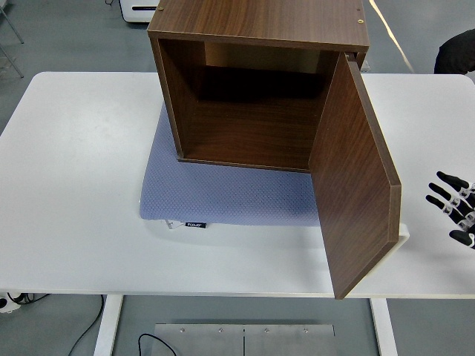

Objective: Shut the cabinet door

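A dark wood cabinet (260, 30) stands on a blue mat (223, 194) at the middle of the white table (74, 185). Its inside is empty. The cabinet door (356, 178) is hinged on the right side and swung wide open, its free edge pointing at the table's near edge. My right hand (453, 208) shows at the right edge, fingers spread and holding nothing, a short way right of the door and apart from it. My left arm is out of view.
A dark-clad part of a person (454, 50) shows at the top right. A white appliance (141, 9) stands on the floor behind the table. A metal plate (245, 337) lies on the floor in front.
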